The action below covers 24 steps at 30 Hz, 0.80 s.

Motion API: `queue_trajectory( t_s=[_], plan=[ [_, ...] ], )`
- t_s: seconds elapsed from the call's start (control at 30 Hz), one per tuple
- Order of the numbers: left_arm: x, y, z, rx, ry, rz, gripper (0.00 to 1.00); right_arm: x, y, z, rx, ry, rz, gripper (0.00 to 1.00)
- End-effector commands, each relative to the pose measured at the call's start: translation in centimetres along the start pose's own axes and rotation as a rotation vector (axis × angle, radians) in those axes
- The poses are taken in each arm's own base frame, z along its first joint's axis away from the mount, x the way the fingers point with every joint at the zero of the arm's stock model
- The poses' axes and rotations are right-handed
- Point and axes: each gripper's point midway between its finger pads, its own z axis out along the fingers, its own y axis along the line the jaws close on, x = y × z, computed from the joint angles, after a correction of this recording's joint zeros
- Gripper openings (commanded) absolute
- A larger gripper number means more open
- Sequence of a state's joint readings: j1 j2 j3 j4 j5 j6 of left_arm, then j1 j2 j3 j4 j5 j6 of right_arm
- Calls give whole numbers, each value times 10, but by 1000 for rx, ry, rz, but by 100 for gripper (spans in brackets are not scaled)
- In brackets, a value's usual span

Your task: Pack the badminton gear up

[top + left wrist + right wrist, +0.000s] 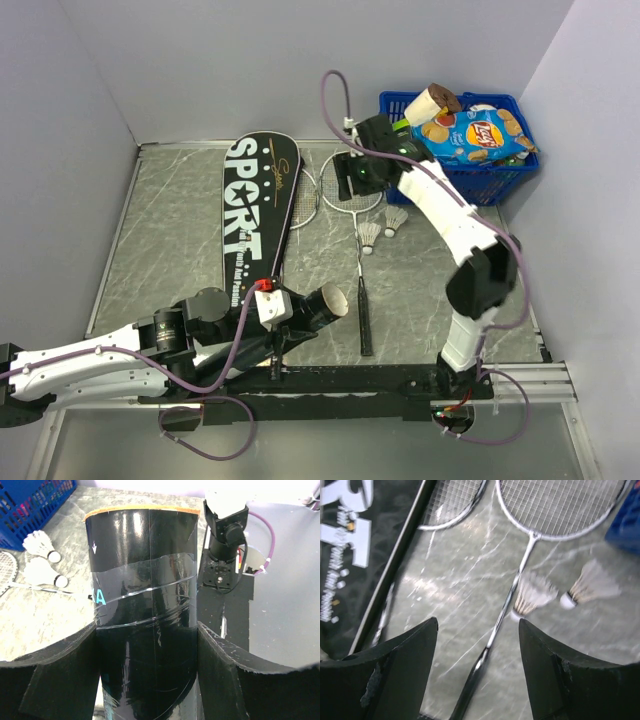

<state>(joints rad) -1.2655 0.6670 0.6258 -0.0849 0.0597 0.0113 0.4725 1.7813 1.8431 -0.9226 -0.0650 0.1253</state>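
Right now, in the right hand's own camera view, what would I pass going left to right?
Black SPORT cover → left racket head → left shuttlecock → right shuttlecock → blue basket.

Lab cell: plain walls point(200, 60) enclose marbled tabletop point(170, 230)

Grey marbled table point(160, 250); SPORT cover point(350, 555) left of the right gripper's point(477, 625) fingers; one racket point(520, 575) running between them, another point(452, 505) ahead; two shuttlecocks point(532, 594) beyond the right finger.

Tube point(145, 605) tilted; cover point(255, 215), rackets point(360, 270), 2 shuttlecocks point(372, 236) flat.
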Motion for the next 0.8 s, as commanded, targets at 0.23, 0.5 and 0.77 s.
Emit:
queue_trajectory(
  t_s=[0.23,0.5,0.77],
  plan=[
    [-27,0,-3,-7,-72,0,46,30,-41,78,140,236,-178,74],
    [-27,0,-3,-7,-69,1,46,45,-59,105,197,301,-152,73],
    [-27,0,-3,-8,-66,-1,46,62,-66,125,202,370,-140,72]
  ],
)
